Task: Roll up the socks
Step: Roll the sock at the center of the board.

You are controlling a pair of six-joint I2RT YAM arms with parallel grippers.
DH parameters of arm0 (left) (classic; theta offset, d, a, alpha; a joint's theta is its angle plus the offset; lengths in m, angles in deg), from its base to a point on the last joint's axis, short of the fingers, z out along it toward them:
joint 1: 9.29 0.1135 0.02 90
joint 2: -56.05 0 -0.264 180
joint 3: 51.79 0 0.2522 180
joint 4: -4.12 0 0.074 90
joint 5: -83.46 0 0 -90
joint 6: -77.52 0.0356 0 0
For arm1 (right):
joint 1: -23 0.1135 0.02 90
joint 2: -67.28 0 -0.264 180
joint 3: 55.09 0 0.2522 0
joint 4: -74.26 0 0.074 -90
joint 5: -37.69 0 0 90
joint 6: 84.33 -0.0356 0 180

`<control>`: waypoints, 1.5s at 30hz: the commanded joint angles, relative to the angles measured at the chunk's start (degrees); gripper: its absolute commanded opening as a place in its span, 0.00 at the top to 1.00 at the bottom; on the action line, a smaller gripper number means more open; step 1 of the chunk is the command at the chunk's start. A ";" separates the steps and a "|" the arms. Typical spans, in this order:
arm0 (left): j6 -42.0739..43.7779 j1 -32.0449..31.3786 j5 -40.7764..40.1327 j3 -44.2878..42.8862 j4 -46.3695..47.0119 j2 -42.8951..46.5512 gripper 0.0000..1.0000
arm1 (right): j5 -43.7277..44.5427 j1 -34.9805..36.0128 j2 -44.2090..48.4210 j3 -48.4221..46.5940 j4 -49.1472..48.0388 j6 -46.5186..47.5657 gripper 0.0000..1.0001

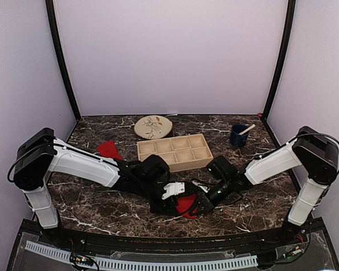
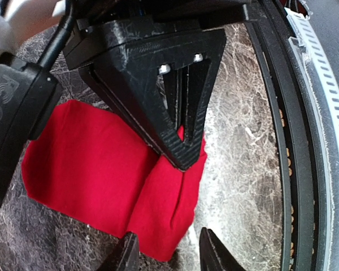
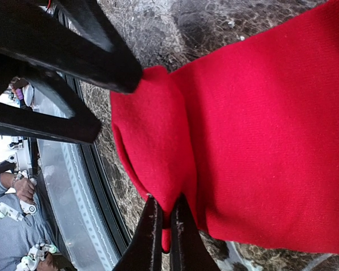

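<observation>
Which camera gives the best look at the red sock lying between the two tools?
Right wrist: the sock fills the frame, its folded edge pinched in the right tool. Left wrist shows it spread flat but partly behind that tool; the top view shows only a small red patch.

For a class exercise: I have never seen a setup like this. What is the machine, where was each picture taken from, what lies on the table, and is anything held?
These are two robot arms bolted to a marble table. The wide picture looks down from above and behind them; the two close-ups come from a camera on each wrist. On the table: a wooden compartment tray, a patterned plate, a blue cup and two red socks. The far sock lies beside the left arm, unheld. The right end effector pinches the edge of the near sock; the left end effector stands open close to it.
</observation>
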 commanded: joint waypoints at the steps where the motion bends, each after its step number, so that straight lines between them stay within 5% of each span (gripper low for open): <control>1: 2.28 -0.67 -1.63 -2.00 -2.43 -1.47 0.61 | 0.98 -0.48 -1.62 -0.61 2.80 1.18 0.98; 16: 3.84 -1.39 -4.25 -2.62 -1.40 -3.82 0.64 | -0.13 -0.82 -3.00 -1.42 3.69 1.82 0.99; 28: 4.04 -1.39 -2.32 -4.61 -3.69 -5.49 1.00 | 1.27 -1.27 -2.63 -1.56 4.56 1.64 0.91; 35: 3.07 -1.14 -1.69 -4.84 -5.32 -6.48 1.00 | 2.38 -2.56 -1.22 0.32 3.16 -0.28 0.76; 45: 0.96 1.76 3.09 -7.76 -9.94 -8.60 1.00 | 4.21 -4.68 2.75 4.51 -1.89 -4.72 0.71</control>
